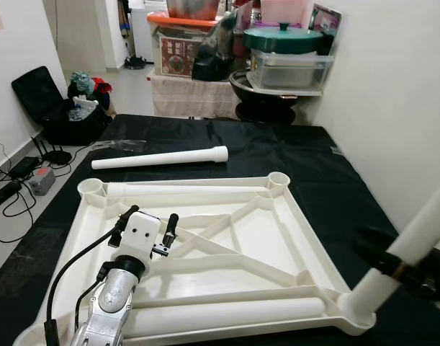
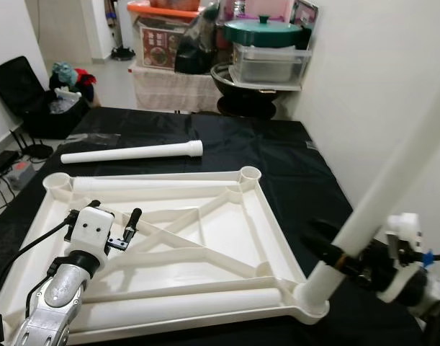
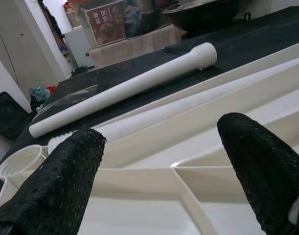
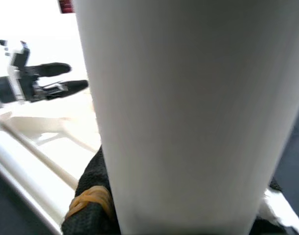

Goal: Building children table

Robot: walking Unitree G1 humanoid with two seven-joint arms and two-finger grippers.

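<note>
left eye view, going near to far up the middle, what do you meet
left gripper → upturned white tabletop → loose white table leg → black table cover → cloth-covered stand → red-lidded storage box

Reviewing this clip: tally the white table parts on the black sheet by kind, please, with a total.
Tabletop, upside down: 1
Leg standing in a corner socket, gripped by the right pincer: 1
Legs lying inside the tabletop: 2
Loose leg on the sheet: 1
Total: 5

No legible text found. The cardboard box [image 1: 178, 55] on the cloth-covered stand beyond the far edge of the black mat [image 1: 292, 155] bears a red printed label; its characters cannot be read.
</note>
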